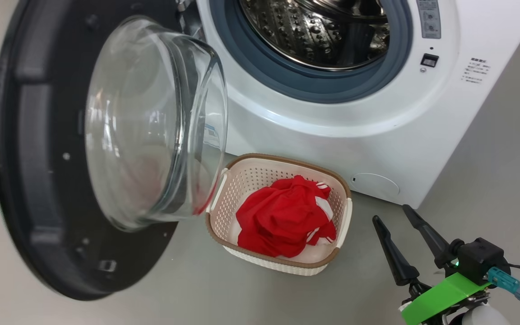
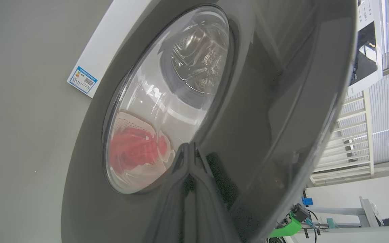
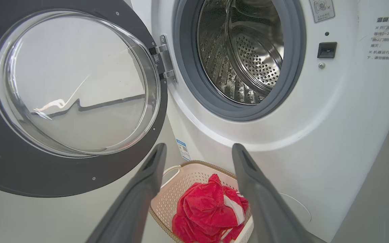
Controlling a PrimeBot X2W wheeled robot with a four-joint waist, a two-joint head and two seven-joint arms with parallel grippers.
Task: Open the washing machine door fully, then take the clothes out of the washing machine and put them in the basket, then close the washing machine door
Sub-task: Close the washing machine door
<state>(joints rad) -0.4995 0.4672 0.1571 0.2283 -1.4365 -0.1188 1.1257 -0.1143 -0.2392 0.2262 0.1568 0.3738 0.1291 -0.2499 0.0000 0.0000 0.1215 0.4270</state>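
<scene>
The washing machine door point(image 1: 30, 135) stands swung open at the left, its glass bowl point(image 1: 151, 122) bulging toward the washing machine point(image 1: 377, 135). The steel drum point(image 3: 245, 50) shows bare metal. The clothes point(image 1: 282, 216), red with white stripes, lie in the basket point(image 1: 282, 158) on the floor below the opening. My right gripper point(image 1: 391, 213) hovers open to the right of the basket, and in its own view the right gripper point(image 3: 198, 152) holds nothing. My left gripper point(image 2: 189, 148) is shut, tips against the door's glossy outer face point(image 2: 265, 101) beside the window.
Grey floor point(image 1: 242, 298) surrounds the basket. A blue label sticker point(image 1: 211, 135) sits on the machine's lower front, behind the glass bowl. The door's lower rim hangs close to the basket's left side. White railings point(image 2: 356, 135) stand in the room behind.
</scene>
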